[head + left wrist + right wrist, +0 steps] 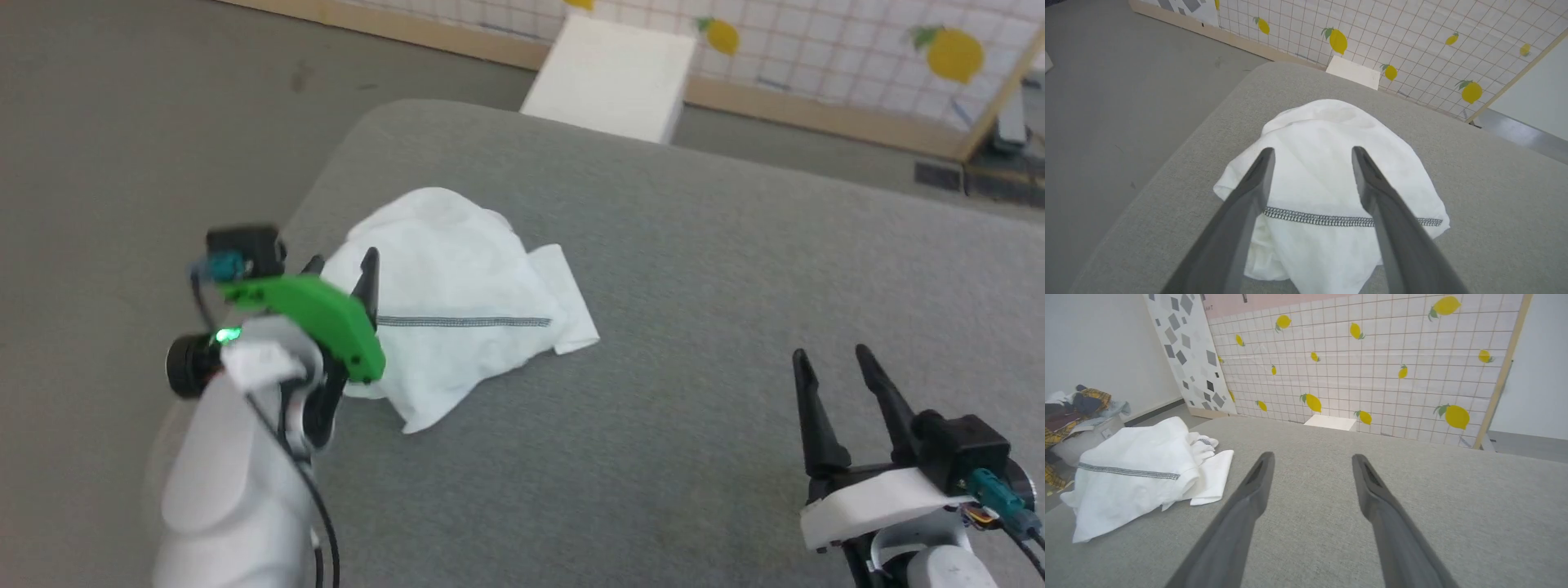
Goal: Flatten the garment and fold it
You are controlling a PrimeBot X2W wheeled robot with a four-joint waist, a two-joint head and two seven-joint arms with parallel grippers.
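Shirt [457, 294], white and crumpled, lies in a heap near the left corner of the grey surface [694, 269]. A dark zigzag seam [465, 322] runs across its front, and a flat folded part sticks out on its right side. The left claw [343, 260] is at the heap's left edge with its fingers spread wide. In the left wrist view they stand over the cloth, one on either side of the seam's middle. I cannot tell whether they touch the fabric. The right claw [829, 353] is well apart from the shirt, over bare surface at the lower right, open and holding nothing. A white box [612, 77] stands beyond the far edge, before a lemon-patterned wall [1372, 355].
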